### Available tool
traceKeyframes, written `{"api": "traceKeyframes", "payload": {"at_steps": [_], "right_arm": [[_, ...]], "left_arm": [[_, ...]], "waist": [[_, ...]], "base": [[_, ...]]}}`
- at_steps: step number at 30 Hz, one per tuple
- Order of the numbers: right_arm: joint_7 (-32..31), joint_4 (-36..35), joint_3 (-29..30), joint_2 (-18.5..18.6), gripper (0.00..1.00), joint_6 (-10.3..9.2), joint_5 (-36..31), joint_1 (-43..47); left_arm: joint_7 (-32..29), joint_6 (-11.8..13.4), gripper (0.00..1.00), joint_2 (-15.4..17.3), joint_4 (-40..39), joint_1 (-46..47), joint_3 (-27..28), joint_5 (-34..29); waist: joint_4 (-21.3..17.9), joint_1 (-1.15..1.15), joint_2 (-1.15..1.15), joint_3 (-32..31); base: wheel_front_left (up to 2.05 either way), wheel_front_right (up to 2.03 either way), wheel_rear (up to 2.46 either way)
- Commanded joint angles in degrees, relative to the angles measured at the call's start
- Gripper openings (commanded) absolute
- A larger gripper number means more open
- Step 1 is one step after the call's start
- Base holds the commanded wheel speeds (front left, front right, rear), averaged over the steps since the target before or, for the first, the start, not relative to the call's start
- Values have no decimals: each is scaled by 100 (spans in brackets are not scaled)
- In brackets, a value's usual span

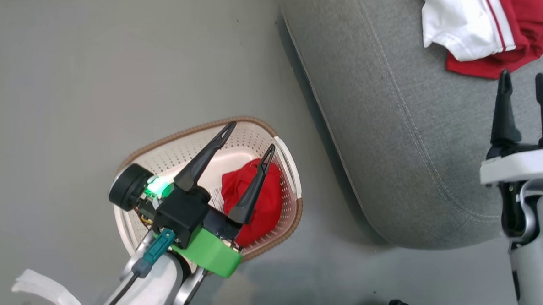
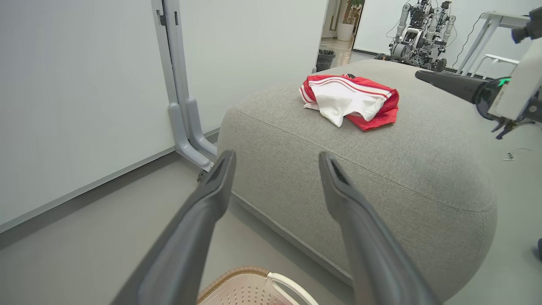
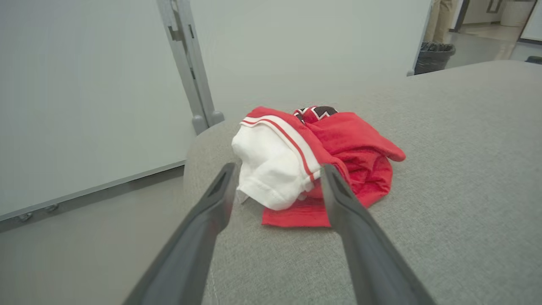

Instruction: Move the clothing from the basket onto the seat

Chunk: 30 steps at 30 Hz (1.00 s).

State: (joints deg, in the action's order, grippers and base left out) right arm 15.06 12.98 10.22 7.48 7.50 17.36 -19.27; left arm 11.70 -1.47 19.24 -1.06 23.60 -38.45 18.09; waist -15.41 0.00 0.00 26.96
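- The left claw [image 1: 252, 135] hangs over the basket [image 1: 170, 138], its two fingers spread wide with nothing between them.
- The right claw [image 1: 523, 75] is over the seat [image 1: 413, 141], also spread and empty. Its tips stop just short of the red-and-white pile [image 1: 472, 24].
- That pile lies on the seat's top, well in from the rounded corner nearest the basket.
- The basket stands on the floor [image 1: 89, 64] just beside the seat's edge. One red garment [image 1: 269, 207] is left in it, bunched against the basket wall on the seat side.
- The coming move likely turns on this: the red garment lies below the left claw and slightly toward its wrist. In the head view, one finger crosses over it.
- In the left wrist view the left claw [image 2: 276, 156] points out across the seat rather than down, so it would probably need to tip downward to reach the garment.
- The garment is a rounded lump with no clear long axis, so the approach angle seems to matter little.
- The left arm is plainly the nearer one; the right is well apart from the basket.
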Motion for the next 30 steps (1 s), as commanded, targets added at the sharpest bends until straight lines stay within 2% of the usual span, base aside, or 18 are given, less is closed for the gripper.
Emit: {"api": "traceKeyframes", "payload": {"at_steps": [1, 16, 25, 30], "right_arm": [[16, -135, -71, -45, 100, -1, -79, 176], [-243, -1024, -892, -376, 100, -3, -808, 1111], [-479, -1301, -1005, -419, 100, -3, -943, 1413], [-608, -1448, -972, -435, 100, -3, -971, 1613]], "left_arm": [[57, 61, 100, -9, 66, -141, 35, 36], [355, 517, 100, -362, 640, -805, 553, 336], [343, 800, 100, -561, 524, -1319, 1579, 218], [343, 806, 100, -660, 482, -1669, 2125, 106]], "waist": [[204, 0, 0, -574], [1259, 0, 0, -1518], [1714, 0, 0, -1831], [1840, 0, 0, -2026]], "base": [[0, 0, 0], [0, 0, 0], [0, 0, 0], [0, 0, 0]]}}
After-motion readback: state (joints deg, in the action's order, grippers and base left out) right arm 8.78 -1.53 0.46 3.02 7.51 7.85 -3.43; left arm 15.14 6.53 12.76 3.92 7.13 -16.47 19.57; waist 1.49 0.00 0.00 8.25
